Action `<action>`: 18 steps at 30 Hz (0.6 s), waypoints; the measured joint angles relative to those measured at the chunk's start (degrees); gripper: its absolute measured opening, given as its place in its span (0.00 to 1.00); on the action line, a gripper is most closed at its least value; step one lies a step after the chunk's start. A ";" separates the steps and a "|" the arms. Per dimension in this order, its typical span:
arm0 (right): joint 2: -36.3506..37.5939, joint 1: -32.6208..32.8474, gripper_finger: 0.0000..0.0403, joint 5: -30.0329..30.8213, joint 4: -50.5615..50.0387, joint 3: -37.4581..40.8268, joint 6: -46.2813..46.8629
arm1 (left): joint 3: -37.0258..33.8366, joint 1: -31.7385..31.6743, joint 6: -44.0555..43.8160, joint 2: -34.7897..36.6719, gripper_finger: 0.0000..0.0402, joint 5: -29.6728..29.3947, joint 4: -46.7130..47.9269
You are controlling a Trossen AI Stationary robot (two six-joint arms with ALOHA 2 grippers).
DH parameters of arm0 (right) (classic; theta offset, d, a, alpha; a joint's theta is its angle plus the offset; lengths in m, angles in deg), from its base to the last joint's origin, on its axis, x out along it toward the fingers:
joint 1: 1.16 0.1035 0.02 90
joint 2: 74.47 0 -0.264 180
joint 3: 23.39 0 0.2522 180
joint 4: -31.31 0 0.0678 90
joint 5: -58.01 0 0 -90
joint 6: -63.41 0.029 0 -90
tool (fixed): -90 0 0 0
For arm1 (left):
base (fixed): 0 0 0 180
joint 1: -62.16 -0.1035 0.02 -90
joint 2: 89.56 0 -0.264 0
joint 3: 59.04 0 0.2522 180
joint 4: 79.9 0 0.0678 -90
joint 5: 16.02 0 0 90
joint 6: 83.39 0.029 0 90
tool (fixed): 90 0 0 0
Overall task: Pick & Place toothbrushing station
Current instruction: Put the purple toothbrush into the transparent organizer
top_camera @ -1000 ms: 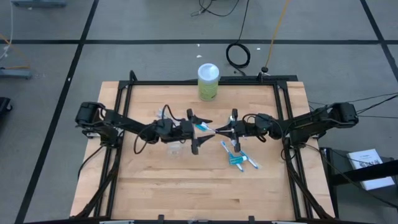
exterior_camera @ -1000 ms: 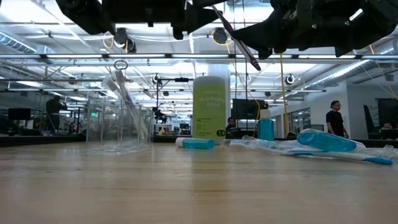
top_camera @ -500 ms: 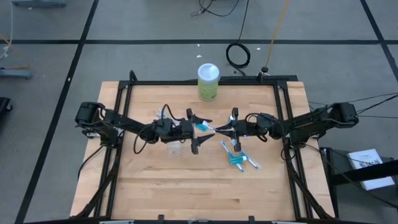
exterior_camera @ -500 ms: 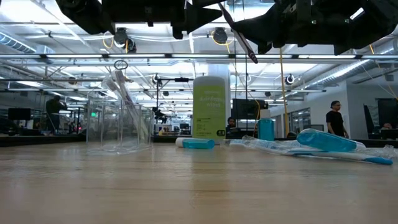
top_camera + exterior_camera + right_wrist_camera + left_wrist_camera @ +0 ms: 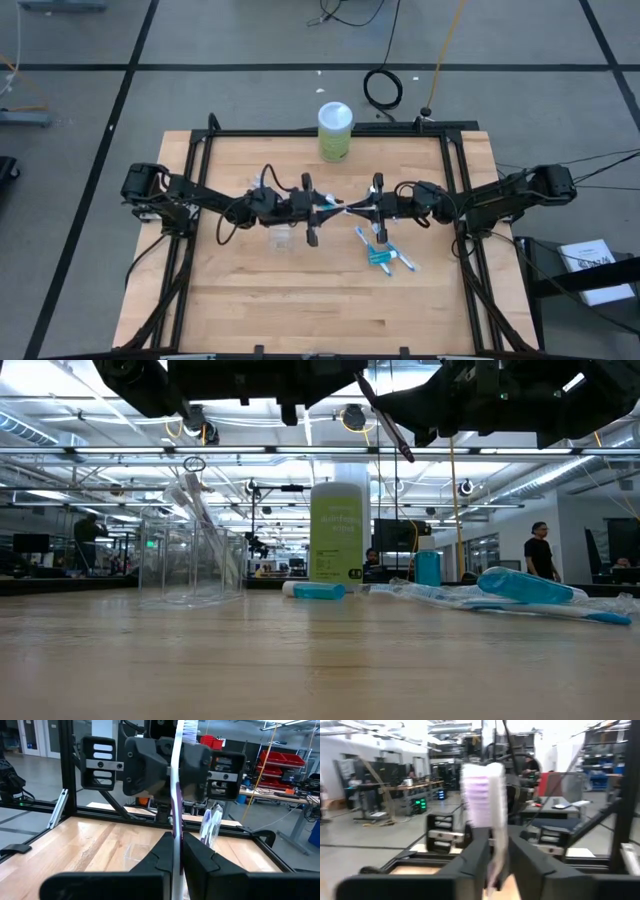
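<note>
A purple-and-white toothbrush (image 5: 338,207) hangs above the table's middle between my two grippers. My left gripper (image 5: 314,209) is shut on its head end, and my right gripper (image 5: 368,210) is shut on its handle. In the low view the toothbrush (image 5: 385,422) shows as a slanted stick high above the wood. A clear plastic cup (image 5: 195,560) stands on its base at the left and holds another brush. More toothbrushes and teal tubes (image 5: 385,252) lie flat right of centre. My left gripper pinches the toothbrush's neck (image 5: 496,851) between its two fingers, coming level from the table's left. The bristled head (image 5: 483,795) stands out past the fingers, clear of the table. My right gripper pinches the handle (image 5: 175,827) between its two fingers, coming level from the table's right. The brush runs on from it toward the left gripper, tilted and lifted clear.
A green canister with a white lid (image 5: 335,130) stands at the far edge, centre. A teal tube (image 5: 320,590) lies in front of it. A black frame (image 5: 330,131) rims the table. People stand in the room behind.
My left gripper has shut on the toothbrush's head end, its fingers drawn in from wide apart. The toothbrush and my right gripper have stayed where they were.
</note>
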 joint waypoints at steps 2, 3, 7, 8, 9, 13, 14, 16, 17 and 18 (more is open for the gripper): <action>0.00 0.01 0.03 -0.19 -0.05 0.00 -0.04 | 0.00 0.00 0.49 0.00 0.11 1.53 -0.26; 0.02 0.03 0.03 -0.19 -0.05 0.00 -0.02 | 0.00 -0.01 0.77 0.00 0.08 2.15 -0.30; 0.02 0.02 0.03 -0.17 -0.33 0.00 -0.01 | -0.02 -0.04 1.32 0.04 0.04 2.36 -0.31; 0.02 0.02 0.03 -0.18 -0.58 0.00 -0.01 | -0.02 -0.02 1.32 0.04 0.05 2.17 -0.33; 0.02 0.02 0.03 -0.16 -0.73 -0.01 0.00 | -0.06 0.00 1.33 0.04 0.07 1.88 -0.55; 0.10 0.00 0.04 0.29 -2.05 -0.13 0.48 | -0.09 0.00 1.71 0.13 0.05 -0.11 -1.02; 0.10 0.00 0.07 0.67 -2.70 -0.13 1.57 | -0.11 0.00 1.96 0.81 0.04 -0.90 0.16; 0.13 -0.02 0.15 2.00 -4.48 -0.10 4.07 | -0.15 0.07 2.13 2.82 0.04 -2.87 1.90; 0.38 -0.04 0.21 1.99 -5.88 0.00 5.17 | -0.13 0.11 2.13 4.32 0.04 -4.35 3.02; 0.69 -0.08 0.26 2.21 -6.90 0.00 6.37 | -0.07 0.11 2.13 6.00 0.04 -5.97 5.17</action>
